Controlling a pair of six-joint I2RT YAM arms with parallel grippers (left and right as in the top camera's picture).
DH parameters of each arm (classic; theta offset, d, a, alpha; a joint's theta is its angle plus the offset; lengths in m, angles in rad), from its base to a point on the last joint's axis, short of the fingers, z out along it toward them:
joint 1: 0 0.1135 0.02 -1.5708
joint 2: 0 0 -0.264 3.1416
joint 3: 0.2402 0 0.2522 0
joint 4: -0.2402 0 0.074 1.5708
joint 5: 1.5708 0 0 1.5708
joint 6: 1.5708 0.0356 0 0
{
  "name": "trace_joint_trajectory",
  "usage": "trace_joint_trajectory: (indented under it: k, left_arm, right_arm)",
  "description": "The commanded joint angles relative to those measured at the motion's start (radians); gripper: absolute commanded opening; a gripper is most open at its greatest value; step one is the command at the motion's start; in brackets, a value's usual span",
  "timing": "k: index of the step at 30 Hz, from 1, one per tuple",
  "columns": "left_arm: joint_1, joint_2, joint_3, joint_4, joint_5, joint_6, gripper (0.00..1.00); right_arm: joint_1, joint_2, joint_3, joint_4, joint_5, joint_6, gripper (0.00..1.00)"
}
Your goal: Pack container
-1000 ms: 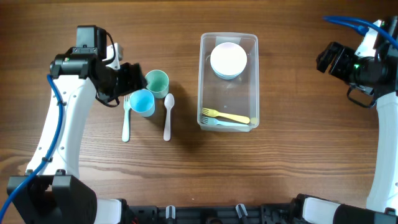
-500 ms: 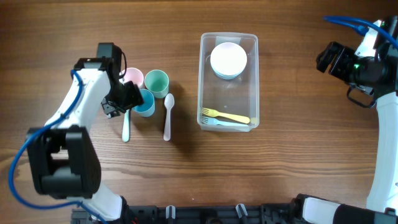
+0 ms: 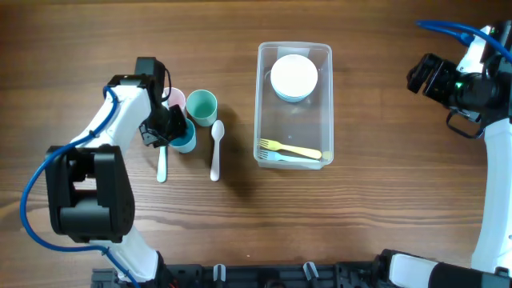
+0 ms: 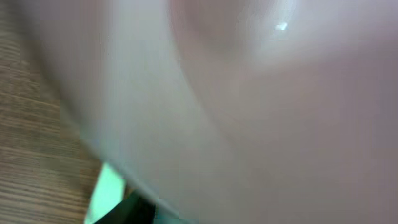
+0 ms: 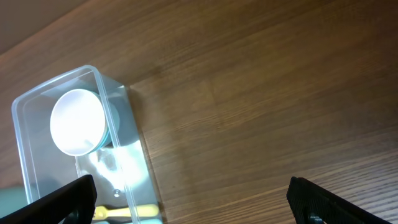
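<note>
The clear container [image 3: 258, 104] stands at the table's middle, holding stacked bowls [image 3: 294, 78] at its far end and a yellow fork [image 3: 292, 149] over a pale blue one at its near end. My left gripper [image 3: 164, 128] hangs low over a cluster of cups: pink cup [image 3: 175, 99], green cup [image 3: 202, 106], blue cup [image 3: 186, 142]. The left wrist view is filled by a blurred pink surface [image 4: 249, 93], so its jaws are hidden. My right gripper [image 5: 199, 205] is open and empty, far right of the container [image 5: 56, 87].
A white spoon [image 3: 216, 150] and a pale blue utensil [image 3: 162, 160] lie on the wood just in front of the cups. My right arm [image 3: 468, 88] sits at the right edge.
My left arm has swung in; its gripper moved right and toward the front, uncovering the pink cup and ending at the blue cup's left rim. The right arm has not moved.
</note>
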Motion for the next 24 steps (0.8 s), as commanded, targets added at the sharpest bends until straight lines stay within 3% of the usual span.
trace_joint_trajectory:
  k: [1, 4, 6, 8, 15, 20, 22, 24]
  left_arm:
    - [-0.033, -0.100, -0.002, -0.006, 0.015, 0.006, 0.40]
    - [-0.033, -0.113, -0.002, -0.029, 0.001, 0.002, 0.31]
    - [-0.033, -0.113, -0.002, -0.038, 0.000, 0.002, 0.15]
    - [-0.033, -0.113, -0.002, -0.039, 0.000, 0.002, 0.10]
    - [-0.033, -0.129, 0.000, -0.106, -0.023, 0.006, 0.04]
    - [-0.078, -0.335, 0.075, -0.246, 0.044, 0.005, 0.04]
    - [-0.153, -0.460, 0.126, -0.195, 0.069, 0.002, 0.04]
    - [-0.273, -0.541, 0.137, -0.034, 0.063, 0.006, 0.04]
  right_arm:
    - [-0.002, 0.006, -0.008, 0.001, -0.016, 0.011, 1.00]
    - [-0.002, 0.006, -0.008, 0.001, -0.016, 0.011, 1.00]
    - [-0.002, 0.006, -0.008, 0.001, -0.016, 0.011, 1.00]
    - [-0.002, 0.006, -0.008, 0.001, -0.016, 0.011, 1.00]
    - [-0.002, 0.006, -0.008, 0.001, -0.016, 0.011, 1.00]
    - [-0.002, 0.006, -0.008, 0.001, -0.016, 0.011, 1.00]
    - [-0.002, 0.006, -0.008, 0.001, -0.015, 0.011, 1.00]
    - [-0.002, 0.006, -0.008, 0.001, -0.016, 0.011, 1.00]
